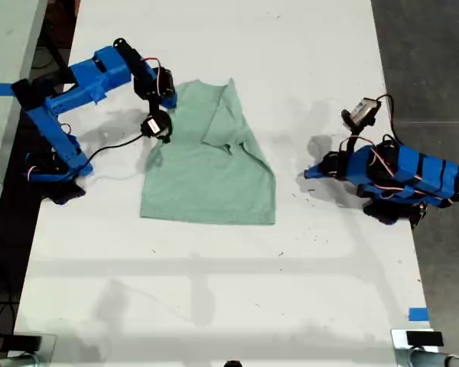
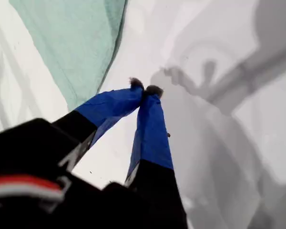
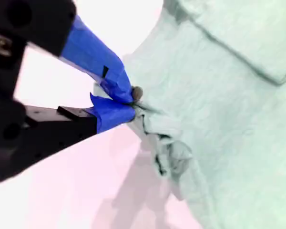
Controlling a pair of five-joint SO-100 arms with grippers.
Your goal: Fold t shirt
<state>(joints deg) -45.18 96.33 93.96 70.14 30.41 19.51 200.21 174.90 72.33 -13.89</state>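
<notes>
Two blue arms work on a white table [image 1: 214, 290], and I go from the jaws outward. My second gripper [image 3: 131, 102] has its taped fingertips pinched on a bunched edge of the t shirt [image 3: 238, 124], the cloth puckering just past the tips. My first gripper [image 2: 145, 89] has its jaws closed tip to tip on nothing, hovering over bare table with the shirt's edge nearby. In the exterior view, the t shirt [image 1: 214, 172] lies mid-table, one side folded over; the second gripper [image 1: 162, 126] sits at its edge toward the exterior view's left, while the first gripper [image 1: 312, 173] rests apart toward the exterior view's right.
</notes>
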